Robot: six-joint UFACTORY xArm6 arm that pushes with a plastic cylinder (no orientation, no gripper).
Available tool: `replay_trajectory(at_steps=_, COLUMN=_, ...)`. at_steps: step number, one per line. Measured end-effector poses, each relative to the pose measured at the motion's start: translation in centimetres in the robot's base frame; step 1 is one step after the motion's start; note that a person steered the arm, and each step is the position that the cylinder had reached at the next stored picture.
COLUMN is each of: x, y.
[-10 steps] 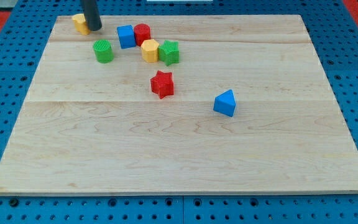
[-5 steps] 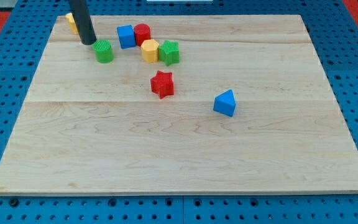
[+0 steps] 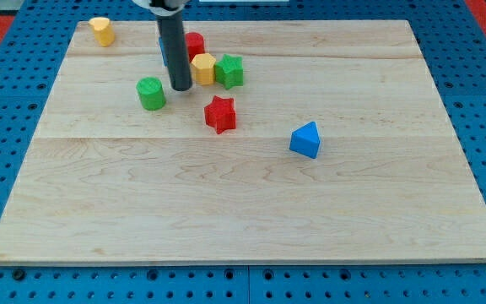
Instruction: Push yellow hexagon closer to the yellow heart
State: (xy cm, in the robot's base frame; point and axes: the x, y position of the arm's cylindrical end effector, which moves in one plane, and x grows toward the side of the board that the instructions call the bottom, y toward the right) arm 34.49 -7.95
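Observation:
The yellow hexagon (image 3: 203, 69) lies near the view's top, left of centre, touching the green star (image 3: 230, 71) on its right. The yellow heart (image 3: 101, 30) sits at the board's top left corner. My tip (image 3: 180, 87) is down on the board just left of and slightly below the yellow hexagon, between it and the green cylinder (image 3: 151, 93). The rod hides most of the blue cube (image 3: 162, 49). The red cylinder (image 3: 195, 45) stands just above the yellow hexagon.
A red star (image 3: 220, 114) lies below the hexagon. A blue triangular block (image 3: 305, 139) lies right of centre. The wooden board (image 3: 243, 211) rests on a blue perforated table.
My tip moved from beside the yellow heart down and right, past the green cylinder, to the hexagon's left. The green cylinder slid down and a little right. The heart is uncovered.

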Motion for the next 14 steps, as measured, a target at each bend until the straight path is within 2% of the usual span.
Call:
replay_trajectory(at_steps=2, x=-0.1, y=5.4)
replay_trajectory(at_steps=5, x=-3.3, y=5.4)
replay_trajectory(at_steps=10, x=-3.4, y=-6.6)
replay_trajectory(at_steps=14, x=-3.6, y=-13.7)
